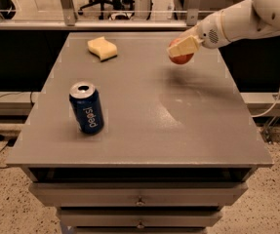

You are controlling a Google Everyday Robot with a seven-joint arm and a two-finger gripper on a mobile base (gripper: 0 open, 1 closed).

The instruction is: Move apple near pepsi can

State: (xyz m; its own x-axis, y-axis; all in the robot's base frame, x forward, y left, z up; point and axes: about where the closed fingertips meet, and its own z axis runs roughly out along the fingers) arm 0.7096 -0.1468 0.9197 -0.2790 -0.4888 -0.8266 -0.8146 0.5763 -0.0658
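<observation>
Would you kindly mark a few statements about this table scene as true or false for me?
1. The soda can stands upright on the table. True.
2. The apple rests right beside the soda can. False: it is at the table's far right, well apart from the can at the front left.
3. The gripper has empty jaws. False: the jaws are closed on the apple at the far right of the table.
4. A yellow sponge lies near the table's far edge. True.
</observation>
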